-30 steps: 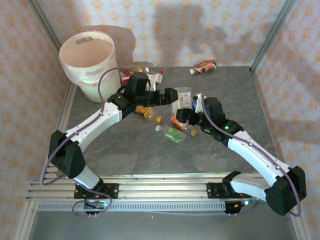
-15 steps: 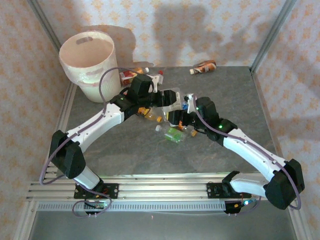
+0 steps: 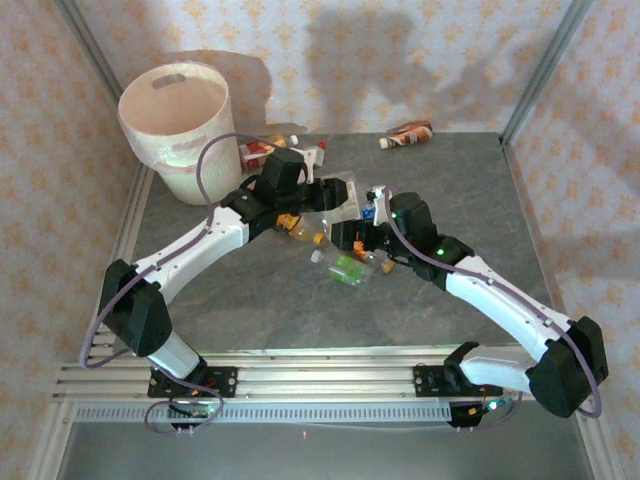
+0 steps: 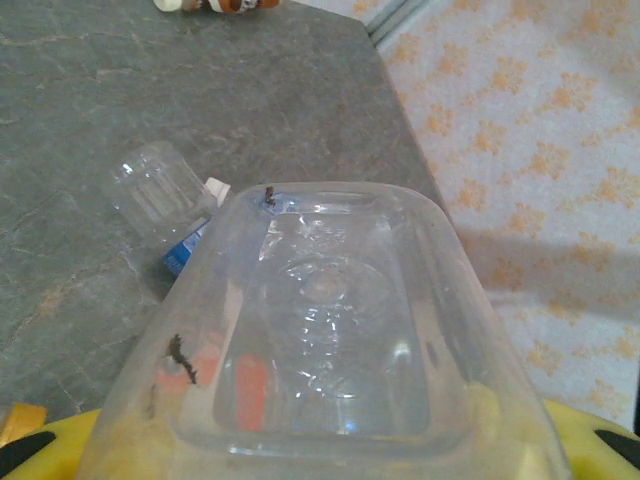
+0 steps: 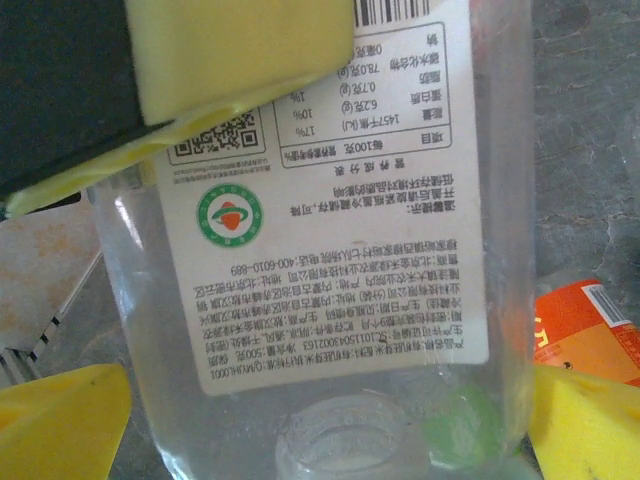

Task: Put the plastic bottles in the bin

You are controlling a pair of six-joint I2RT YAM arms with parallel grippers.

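My left tool [image 3: 335, 195] is clamped on a clear bottle [image 4: 320, 330]. The left wrist view looks straight along its square body, with the yellow pads pressed against it at the bottom corners. The bottle is held up off the bench [image 3: 300, 310], over the middle of the far half.

My right tool [image 3: 352, 232] is at the same bottle. Its yellow fingers [image 5: 60, 420] are spread wide on either side of the neck end, and I cannot tell whether they brush the plastic. In that view the left tool's pad [image 5: 240, 50] lies flat on the bottle's white label.

The bin [image 3: 165, 150] stands at the far left corner, well apart from the held bottle. At its foot lies a small cluster of red-labelled bottles [image 3: 262, 150].

Under and around the two tools is a loose pile:
- a green-labelled bottle [image 3: 350, 268]
- an orange one [image 3: 303, 232]
- a clear bottle with a blue label [image 4: 165, 205], lying on its side just beyond the held one

An orange label [image 5: 585, 330] shows beside my right finger. One more bottle [image 3: 405, 133] lies alone at the far edge.
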